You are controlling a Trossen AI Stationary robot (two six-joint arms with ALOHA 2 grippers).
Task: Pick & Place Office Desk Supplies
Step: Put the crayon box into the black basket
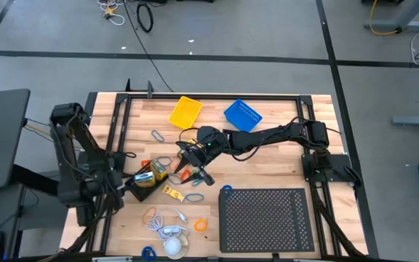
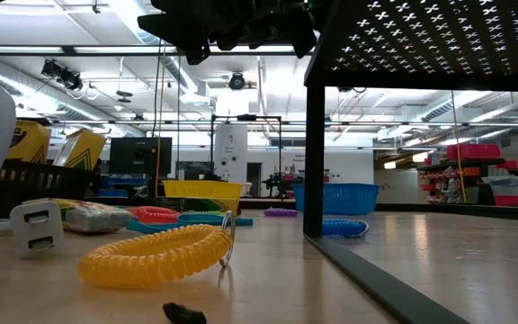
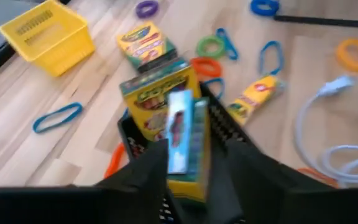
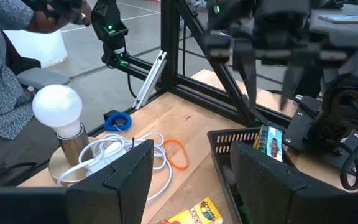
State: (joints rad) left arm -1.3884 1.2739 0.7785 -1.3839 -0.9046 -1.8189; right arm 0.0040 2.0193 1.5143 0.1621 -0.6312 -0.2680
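Left claw (image 3: 188, 168) hangs just above the crayon box (image 3: 166, 118) standing in the small black basket (image 3: 225, 127), can't tell if it's gripping; light stiff cardboard, so I'd pinch its flat sides gently.

2 crayon boxes (image 3: 160, 106), yellow and green, stand tilted in a small black basket (image 3: 229, 134), with a flat pack (image 3: 182, 134) leaning against them. Another crayon box (image 3: 143, 42) lies flat on the wooden table (image 3: 36, 162), and a smaller yellow pack (image 3: 253, 98) lies near the basket. Thin loops lie scattered around: blue (image 3: 57, 117), green (image 3: 211, 46), orange (image 3: 353, 53), purple (image 3: 146, 8).
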